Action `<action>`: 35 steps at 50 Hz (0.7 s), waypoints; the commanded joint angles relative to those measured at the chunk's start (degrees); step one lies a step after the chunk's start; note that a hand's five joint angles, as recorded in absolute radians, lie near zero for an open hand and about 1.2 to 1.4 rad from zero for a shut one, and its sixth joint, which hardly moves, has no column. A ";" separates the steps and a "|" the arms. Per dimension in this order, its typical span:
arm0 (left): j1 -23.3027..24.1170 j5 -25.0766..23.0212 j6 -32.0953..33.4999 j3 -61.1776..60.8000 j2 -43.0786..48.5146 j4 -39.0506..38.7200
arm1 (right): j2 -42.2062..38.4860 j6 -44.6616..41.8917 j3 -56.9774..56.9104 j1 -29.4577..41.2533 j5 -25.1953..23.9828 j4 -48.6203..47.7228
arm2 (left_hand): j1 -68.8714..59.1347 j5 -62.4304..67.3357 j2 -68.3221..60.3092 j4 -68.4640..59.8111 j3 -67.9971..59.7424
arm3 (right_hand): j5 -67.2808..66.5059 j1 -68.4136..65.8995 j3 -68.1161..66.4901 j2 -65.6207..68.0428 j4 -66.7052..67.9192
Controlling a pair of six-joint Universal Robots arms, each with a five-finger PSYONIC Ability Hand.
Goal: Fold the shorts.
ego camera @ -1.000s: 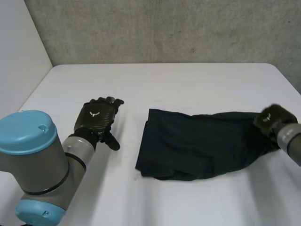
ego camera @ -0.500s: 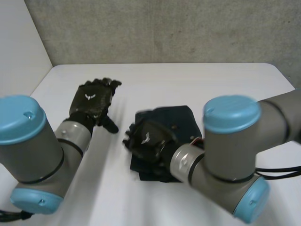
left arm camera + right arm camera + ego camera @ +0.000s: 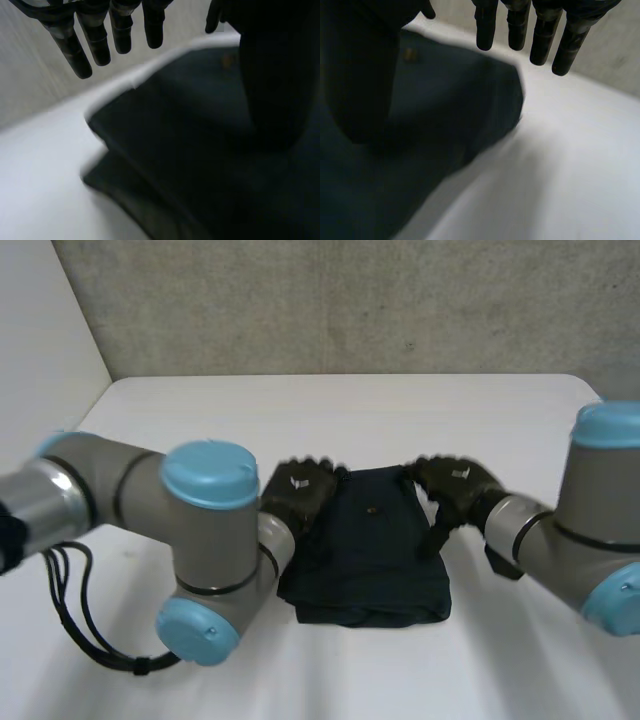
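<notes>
In the head view you have the shorts (image 3: 365,550) lying in the middle of the white table (image 3: 400,410), a little toward the near side. They are a very dark blue, matte cloth, doubled into a compact, roughly square packet. The near edge is thick and rounded, with layers showing at the near left corner, and a small pale stud (image 3: 372,508) sits on the top layer near the far edge. The left hand (image 3: 298,490) is at the packet's far left corner and the right hand (image 3: 455,485) at its far right corner, its thumb hanging down along the right edge. Behind them come the left arm (image 3: 205,540) and right arm (image 3: 590,540), smooth grey tubes with glossy light-blue caps. A rough grey concrete wall (image 3: 350,300) backs the table.

In the left wrist view, the left hand (image 3: 95,40) has its fingers straight and spread, holding nothing. Below them you see the shorts (image 3: 190,150) — a stepped edge of two layers on the smooth table (image 3: 40,175).

In the right wrist view, the right hand (image 3: 542,40) is likewise straight-fingered and grips nothing. Under its palm the shorts (image 3: 450,105) end in a rounded corner against the bare table (image 3: 560,165), with the stud (image 3: 410,54) visible on the cloth.
</notes>
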State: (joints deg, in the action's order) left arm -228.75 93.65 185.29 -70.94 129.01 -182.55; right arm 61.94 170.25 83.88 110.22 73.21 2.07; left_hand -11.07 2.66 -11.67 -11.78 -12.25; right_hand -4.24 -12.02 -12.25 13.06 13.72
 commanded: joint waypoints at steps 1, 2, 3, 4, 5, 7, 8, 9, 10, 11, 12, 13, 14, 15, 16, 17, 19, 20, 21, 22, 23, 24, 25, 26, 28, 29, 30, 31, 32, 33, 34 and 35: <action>0.14 4.96 2.08 0.46 4.94 5.09 | -7.09 -5.45 -1.17 0.69 0.35 -0.04 | -1.33 -0.26 -0.73 -0.62 -0.15 | 4.24 2.02 2.25 -3.06 -3.72; 0.14 5.49 2.87 0.37 4.94 5.44 | -7.01 -6.06 -1.26 0.70 0.53 -0.04 | -1.33 -0.26 -0.73 -0.62 -0.15 | 4.24 2.02 2.25 -3.06 -3.72; 0.14 5.93 3.49 0.37 4.85 5.71 | -6.83 -7.38 -1.44 0.61 0.96 0.04 | -1.16 -0.43 -0.56 -0.45 0.02 | 4.24 2.02 2.25 -3.06 -3.72; 0.41 6.46 4.71 0.28 4.68 5.97 | -6.57 -8.00 -1.44 0.69 1.23 0.04 | -1.16 -0.43 -0.56 -0.45 0.02 | 4.24 2.02 2.25 -3.06 -3.72; 0.50 6.64 5.16 0.19 4.59 5.97 | -6.39 -8.61 -1.53 0.61 1.58 0.04 | -0.99 -0.60 -0.39 -0.28 0.18 | 4.24 2.02 2.25 -3.06 -3.72; 0.76 6.46 5.69 0.19 4.15 6.06 | -5.17 -9.93 -1.53 0.52 2.20 0.13 | -0.99 -0.60 -0.39 -0.28 0.19 | 4.24 2.02 2.25 -3.06 -3.72; 1.02 6.38 5.87 0.19 3.63 6.15 | -4.47 -10.11 -1.53 0.43 2.20 0.13 | -0.82 -0.77 -0.23 -0.12 0.35 | 4.24 2.02 2.25 -3.06 -3.72; 1.11 6.29 5.78 0.19 3.01 6.15 | -3.59 -10.11 -1.53 0.43 2.20 0.13 | -0.66 -0.93 -0.06 0.05 0.52 | 4.24 2.02 2.25 -3.06 -3.72; 1.11 6.20 5.87 0.19 2.22 6.15 | -2.62 -10.11 -1.53 0.34 2.20 0.13 | -0.65 -0.94 -0.06 0.05 0.52 | 4.24 2.02 2.25 -3.06 -3.72; 1.11 6.20 5.87 0.19 1.08 6.15 | -0.52 -10.11 -1.53 0.34 2.11 0.13 | -0.65 -0.94 -0.06 0.05 0.52 | 4.24 2.02 2.25 -3.06 -3.72; 1.02 6.20 5.96 0.02 -1.45 6.15 | 0.54 -9.85 -1.53 0.34 2.02 0.04 | -0.49 -1.10 0.11 0.22 0.69 | 4.24 2.02 2.25 -3.06 -3.72; 0.76 6.29 5.87 0.02 -2.87 6.15 | 1.59 -9.68 -1.44 0.43 2.02 -0.31 | -0.32 -1.27 0.28 0.39 0.86 | 4.24 2.02 2.25 -3.06 -3.72; 0.59 6.37 5.69 0.10 -4.36 6.15 | 2.56 -9.50 -1.35 0.52 1.94 -0.66 | -0.32 -1.27 0.28 0.39 0.86 | 4.24 2.02 2.25 -3.06 -3.72; 0.50 6.55 5.61 0.10 -5.51 6.15 | 4.83 -9.06 -1.52 0.61 2.20 -1.36 | -0.15 -1.44 0.45 0.56 1.02 | 4.24 2.02 2.25 -3.06 -3.72; 0.32 6.64 5.60 0.19 -8.13 6.15 | 6.16 -8.71 -1.61 0.61 2.72 -1.97 | -0.15 -1.44 0.45 0.56 1.03 | 4.24 2.02 2.25 -3.06 -3.72; 0.06 6.64 5.60 0.37 -9.46 6.15 | 7.57 -8.36 -1.70 0.52 3.42 -2.50 | -0.15 -1.44 0.45 0.56 1.03 | 4.24 2.02 2.25 -3.06 -3.72; -1.86 6.73 5.69 0.80 -13.49 6.32 | 11.86 -6.70 -2.23 0.43 7.44 -4.34 | -0.32 -1.27 0.28 0.39 0.86 | 4.24 2.02 2.25 -3.06 -3.72; -2.92 6.64 5.61 0.89 -15.08 6.50 | 13.02 -6.08 -2.49 0.34 9.30 -4.61 | -0.65 -0.94 -0.05 0.06 0.53 | 4.24 2.02 2.25 -3.06 -3.72; -4.06 6.64 5.52 0.98 -16.75 6.85 | 14.25 -5.46 -2.84 0.34 11.06 -4.79 | -0.99 -0.60 -0.39 -0.28 0.19 | 4.24 2.02 2.25 -3.06 -3.72; -5.03 6.64 5.43 1.16 -18.77 7.37 | 16.26 -4.59 -3.71 0.26 14.56 -4.62 | -1.16 -0.43 -0.56 -0.45 0.02 | 4.24 2.02 2.25 -3.06 -3.72; -7.22 6.55 4.91 1.77 -23.14 9.56 | 17.07 -4.23 -4.16 0.17 16.07 -4.35 | -1.66 0.07 -1.06 -0.95 -0.48 | 4.24 2.02 2.25 -3.06 -3.72; -8.11 6.46 4.64 2.03 -24.58 10.71 | 17.77 -4.14 -4.51 0.17 17.48 -3.92 | -2.00 0.41 -1.40 -1.29 -0.82 | 4.24 2.02 2.25 -3.06 -3.72; -9.07 6.38 4.12 2.56 -26.33 12.29 | 18.30 -4.14 -4.86 0.17 18.62 -3.30 | -2.17 0.58 -1.57 -1.46 -0.99 | 4.24 2.02 2.25 -3.06 -3.72; -9.87 6.20 3.76 3.00 -27.39 13.69 | 19.26 -4.22 -5.47 0.08 20.55 -1.38 | -2.17 0.58 -1.57 -1.46 -0.99 | 4.24 2.02 2.25 -3.06 -3.72; -12.59 5.59 2.97 4.49 -29.16 18.61 | 19.97 -4.31 -6.18 -0.09 21.44 1.08 | -2.17 0.58 -1.57 -1.46 -0.99 | 4.24 2.02 2.25 -3.06 -3.72; -13.38 5.24 2.79 4.67 -29.60 20.37 | 20.24 -4.31 -6.79 -0.10 21.53 2.40 | -2.17 0.58 -1.57 -1.46 -0.99 | 4.24 2.02 2.25 -3.06 -3.72; -14.70 4.36 2.71 4.67 -30.12 23.43 | 20.41 -4.23 -7.58 -0.10 21.62 4.42 | -2.17 0.58 -1.57 -1.46 -0.99 | 4.24 2.02 2.25 -3.06 -3.72; -15.06 4.09 2.62 4.59 -30.48 24.33 | 20.50 -4.14 -7.94 -0.10 21.62 5.31 | -2.00 0.41 -1.40 -1.29 -0.83 | 4.24 2.02 2.25 -3.06 -3.72; -15.50 3.65 2.53 4.41 -30.83 24.86 | 20.59 -4.05 -8.20 -0.10 21.54 6.10 | -1.83 0.24 -1.23 -1.12 -0.66 | 4.24 2.02 2.25 -3.06 -3.72; -15.85 3.30 2.53 4.24 -31.36 25.04 | 20.76 -4.05 -8.64 -0.10 21.36 7.33 | -1.50 -0.09 -0.90 -0.79 -0.32 | 4.24 2.02 2.25 -3.06 -3.72; -16.20 2.52 2.27 3.54 -32.32 25.13 | 20.85 -3.96 -8.73 -0.10 21.27 7.77 | -1.16 -0.43 -0.56 -0.45 0.01 | 4.24 2.02 2.25 -3.06 -3.72; -16.29 2.25 2.18 2.92 -32.76 25.13 | 21.03 -3.96 -8.73 -0.10 21.18 7.95 | -1.16 -0.43 -0.56 -0.45 0.02 | 4.24 2.02 2.25 -3.06 -3.72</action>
State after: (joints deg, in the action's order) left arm -242.54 98.33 188.20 -66.78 98.76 -161.62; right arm 82.59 166.28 76.65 110.16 94.80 5.28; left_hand -10.82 2.66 -11.16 -11.78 -12.21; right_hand -3.93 -10.14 -12.25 11.89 13.72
